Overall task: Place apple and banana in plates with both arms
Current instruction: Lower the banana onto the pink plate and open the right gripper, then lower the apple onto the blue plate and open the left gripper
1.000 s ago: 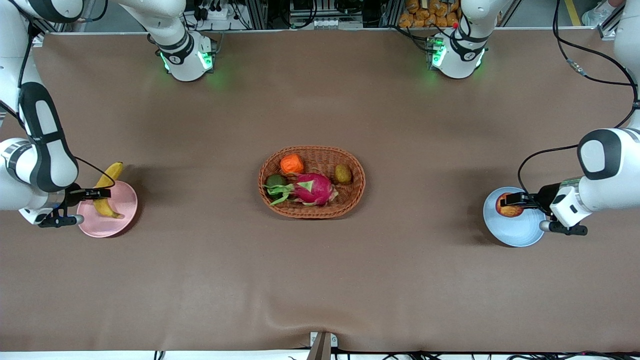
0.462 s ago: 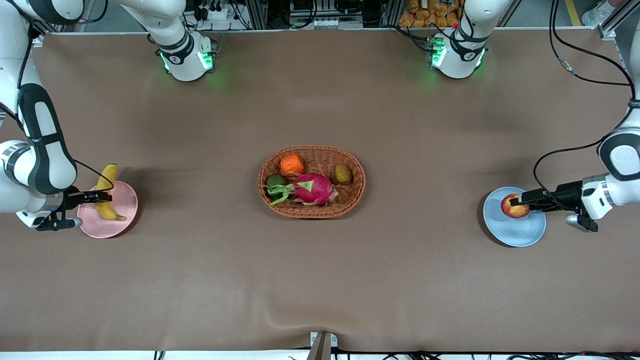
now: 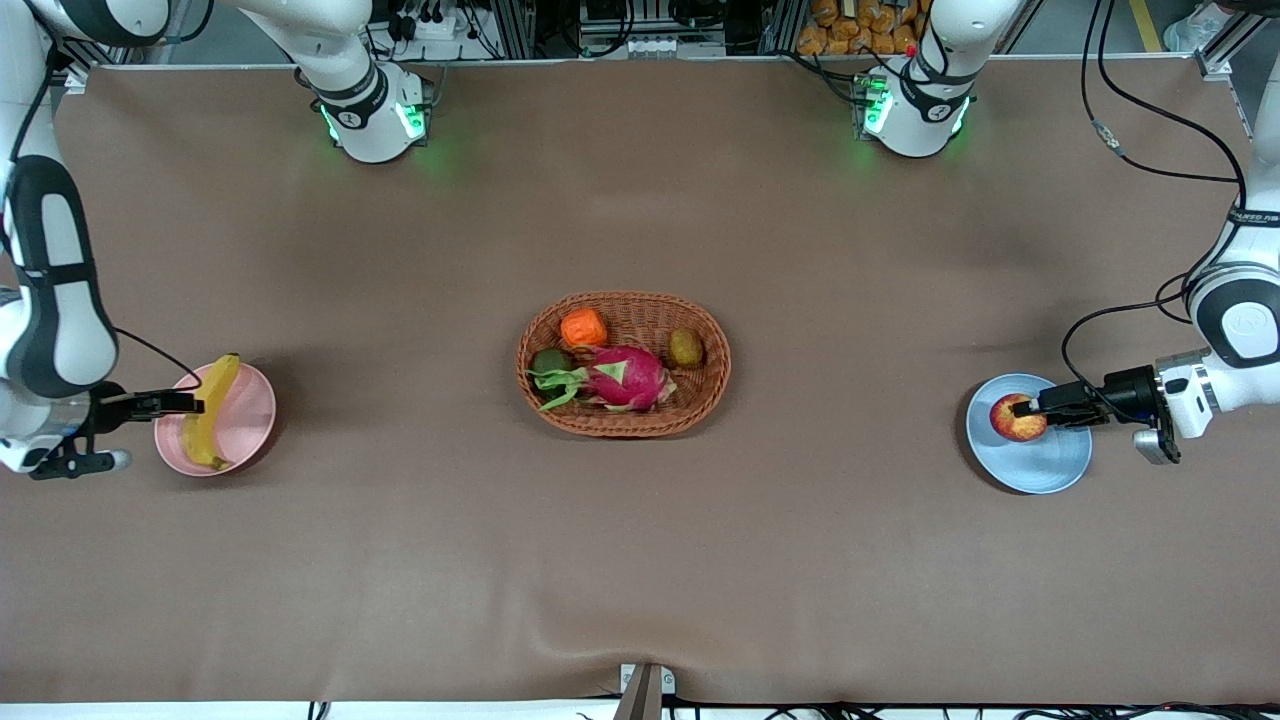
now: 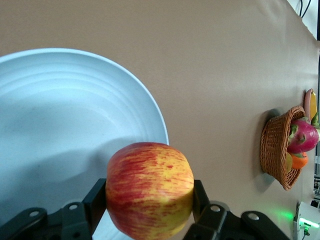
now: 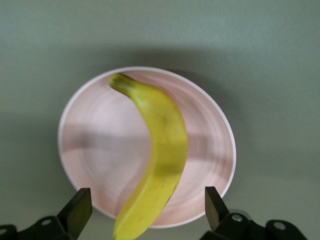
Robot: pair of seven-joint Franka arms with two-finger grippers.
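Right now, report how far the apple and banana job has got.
Done: the banana lies in the pink plate, and the right claw is open beside it. In hand: the left claw is shut on the apple over the blue plate. Left: release the apple and draw that arm away.

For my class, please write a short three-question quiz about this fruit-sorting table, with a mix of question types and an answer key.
1. True or false: the right gripper is clamped on the banana.
2. Which plate is the apple over? A. pink plate B. blue plate C. basket
3. Fill in: the left gripper is shut on the ____.

Key
1. False: its fingers stand open, and the banana lies in the pink plate.
2. B
3. apple
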